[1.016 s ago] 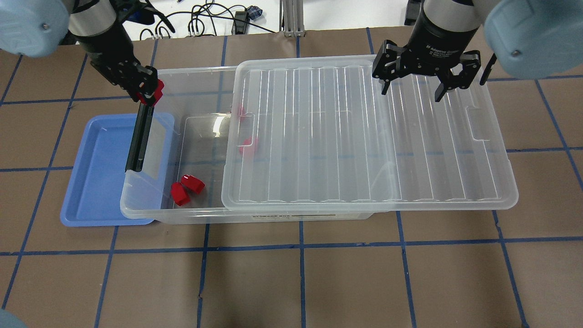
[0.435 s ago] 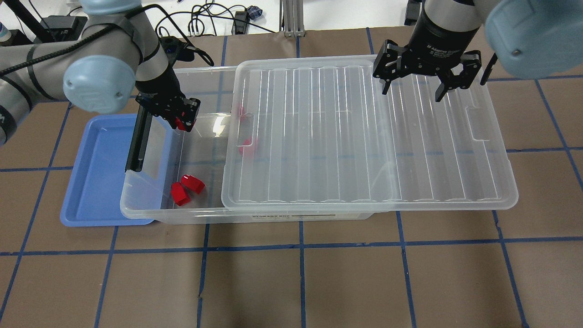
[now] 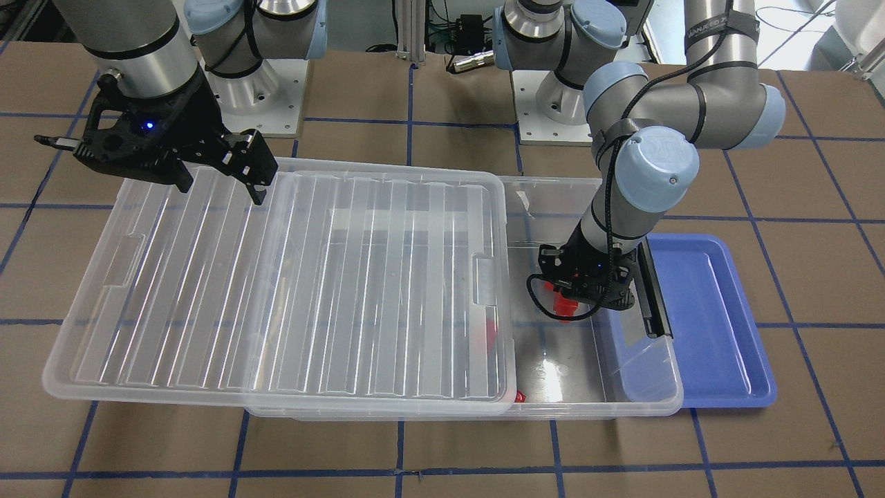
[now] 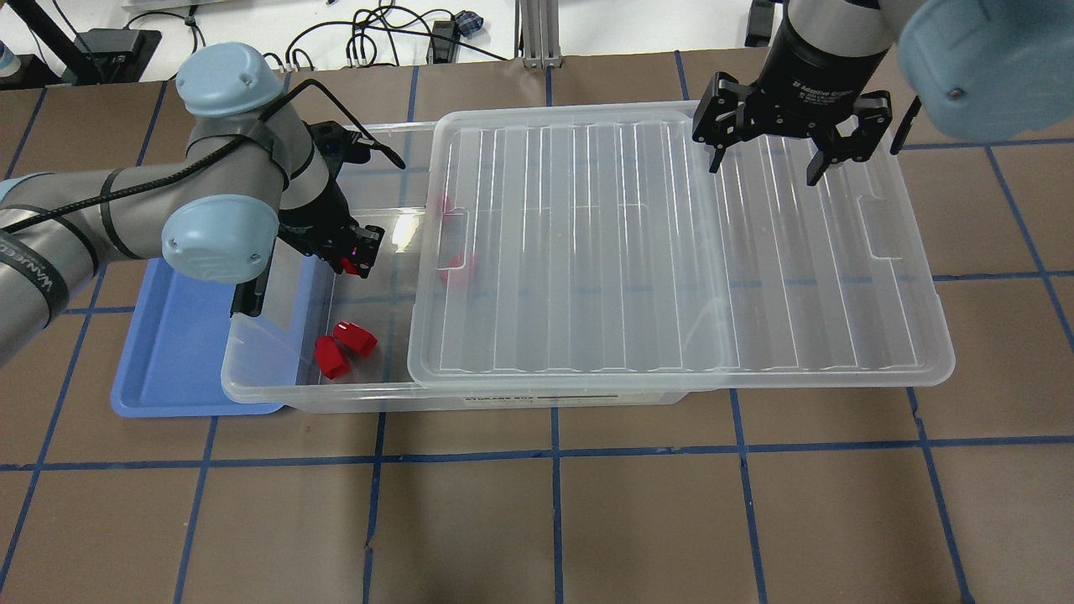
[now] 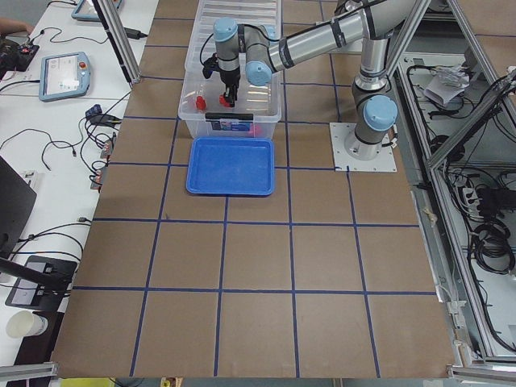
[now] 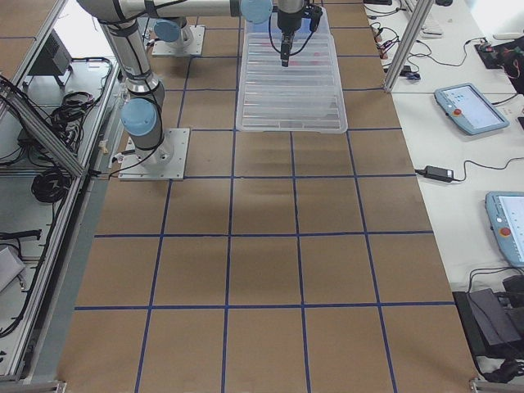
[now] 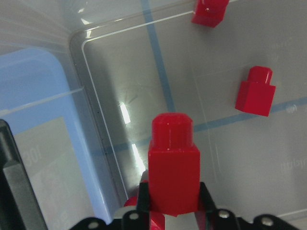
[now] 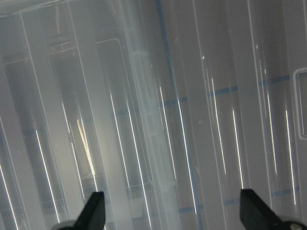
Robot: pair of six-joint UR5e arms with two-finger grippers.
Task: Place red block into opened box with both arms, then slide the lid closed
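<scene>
Left end effector [image 4: 352, 256] shifts since a second ago: from box's left end wall inward, now over open section of box [image 4: 277, 393], apparently lower. Still pinching red block [image 7: 172, 163], stub pointing ahead in wrist view. Block is above box floor, not released.

Pair of loose red blocks [image 4: 357, 335] on floor near front wall. Another red block [image 4: 457, 268] under lid [image 4: 671, 252] edge.

Right end effector [image 4: 765, 172] unchanged: fingers spread, hovering over lid's far right part. Lid still slid right, overhanging box end.

Judgement: release is next; lid slide waits until left arm clears the opening.
</scene>
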